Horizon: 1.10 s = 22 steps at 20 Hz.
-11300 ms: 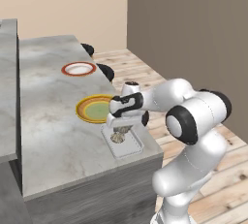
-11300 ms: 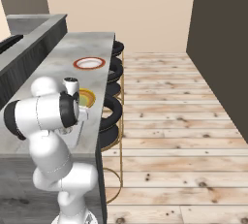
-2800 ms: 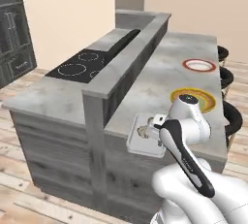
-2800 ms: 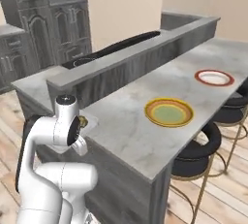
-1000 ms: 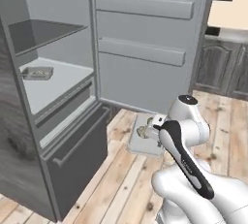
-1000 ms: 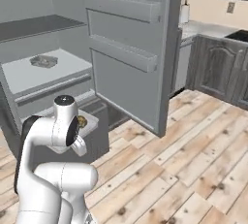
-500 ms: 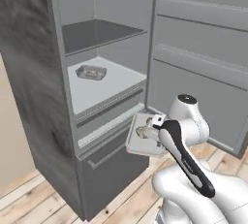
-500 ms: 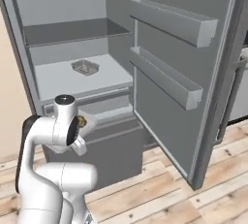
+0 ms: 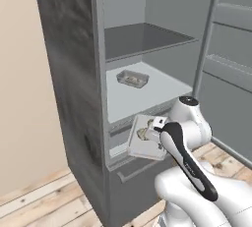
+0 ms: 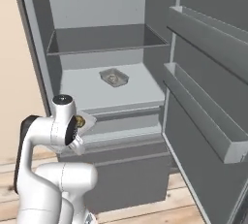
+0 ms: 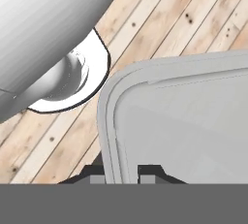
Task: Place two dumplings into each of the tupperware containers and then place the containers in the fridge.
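The end effector (image 11: 121, 172) pinches the second tupperware container's (image 9: 145, 143) rim before the open fridge (image 9: 74, 73); next, slide it onto the shelf (image 9: 162, 89) beside the first container (image 9: 132, 78).

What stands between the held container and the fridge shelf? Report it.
Nothing visible does. The gripper holds the second container by its rim in front of the open fridge. The middle shelf carries the first container toward its back, with bare shelf in front of it.
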Available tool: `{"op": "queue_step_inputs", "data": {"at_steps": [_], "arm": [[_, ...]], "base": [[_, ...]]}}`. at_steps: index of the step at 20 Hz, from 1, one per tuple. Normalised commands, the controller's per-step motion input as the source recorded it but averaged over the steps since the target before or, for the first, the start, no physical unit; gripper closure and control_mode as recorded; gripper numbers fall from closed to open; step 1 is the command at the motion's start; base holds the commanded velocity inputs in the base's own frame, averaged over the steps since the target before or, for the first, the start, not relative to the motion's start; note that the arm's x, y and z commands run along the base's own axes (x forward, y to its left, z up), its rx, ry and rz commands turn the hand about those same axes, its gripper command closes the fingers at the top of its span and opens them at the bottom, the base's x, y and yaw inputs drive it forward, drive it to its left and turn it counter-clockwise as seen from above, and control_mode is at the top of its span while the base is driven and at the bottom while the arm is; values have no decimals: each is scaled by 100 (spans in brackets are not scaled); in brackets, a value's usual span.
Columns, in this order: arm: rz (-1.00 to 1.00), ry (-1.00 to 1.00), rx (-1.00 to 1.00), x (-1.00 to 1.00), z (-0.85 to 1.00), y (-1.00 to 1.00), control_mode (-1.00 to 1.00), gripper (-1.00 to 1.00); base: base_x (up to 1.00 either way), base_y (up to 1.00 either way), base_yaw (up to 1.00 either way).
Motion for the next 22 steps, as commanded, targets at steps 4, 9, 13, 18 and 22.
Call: {"op": "queue_step_inputs", "data": {"at_steps": [4, 9, 13, 18, 22], "arm": [[0, 0, 0, 0, 0, 0, 100, 100], [0, 0, 0, 0, 0, 0, 100, 100], [0, 0, 0, 0, 0, 0, 100, 100], [0, 0, 0, 0, 0, 0, 100, 100], [0, 0, 0, 0, 0, 0, 100, 100]], "base": [[59, -33, 34], [54, -49, 28], [53, -32, 27], [56, -15, 24], [58, -15, 22]]}}
